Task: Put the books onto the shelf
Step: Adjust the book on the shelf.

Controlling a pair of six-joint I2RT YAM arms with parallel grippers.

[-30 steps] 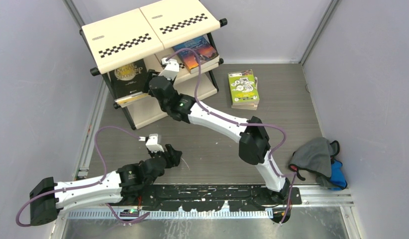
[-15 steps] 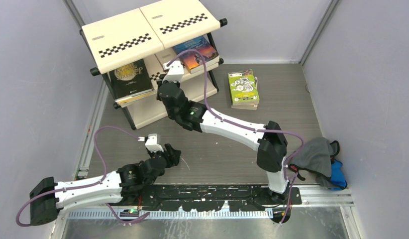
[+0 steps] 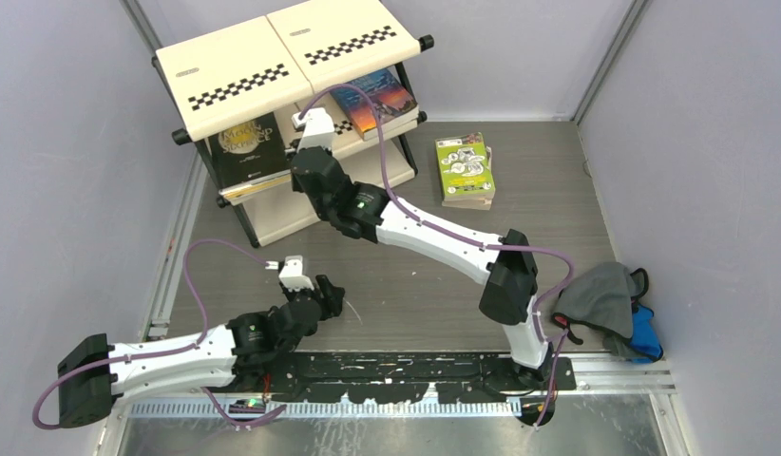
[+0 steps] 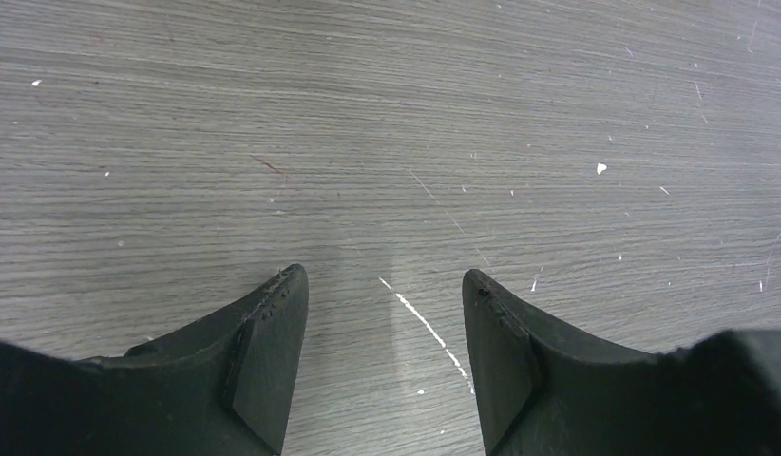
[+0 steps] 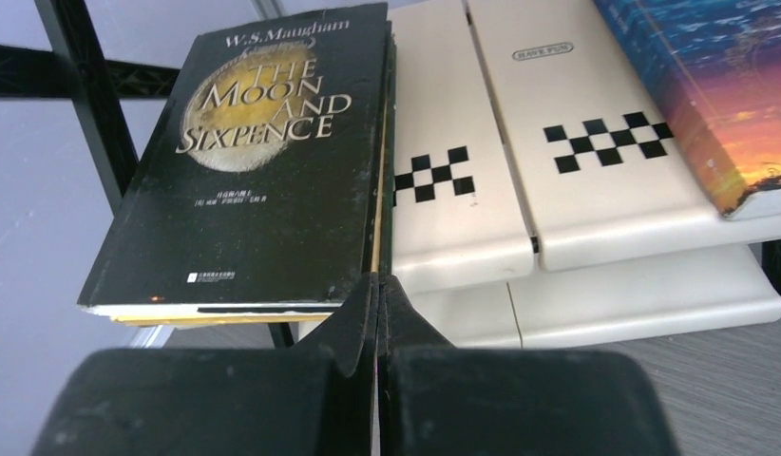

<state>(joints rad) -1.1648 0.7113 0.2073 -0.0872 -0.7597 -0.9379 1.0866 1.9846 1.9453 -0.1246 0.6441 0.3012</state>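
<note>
The shelf (image 3: 273, 66) stands at the back left. A black book with gold lettering (image 5: 263, 161) lies on the left of its middle tier, over a yellow-edged one. A blue-and-orange book (image 3: 377, 100) lies on the right. My right gripper (image 5: 379, 280) is shut and empty, its tips at the black book's near right corner. In the top view the black book (image 3: 244, 147) shows under the top panel. A lime green book (image 3: 465, 163) tops a small stack on the table to the right of the shelf. My left gripper (image 4: 385, 280) hangs open over bare table, near the front (image 3: 334, 294).
A grey-and-blue cloth bundle (image 3: 610, 304) lies at the right edge of the table. Purple walls close in on both sides and behind the shelf. A metal rail (image 3: 396, 380) runs along the near edge by the arm bases.
My right gripper's jaws have closed from open, and its wrist has shifted along the shelf's middle tier, ending by the black book. The left arm has stayed put.
</note>
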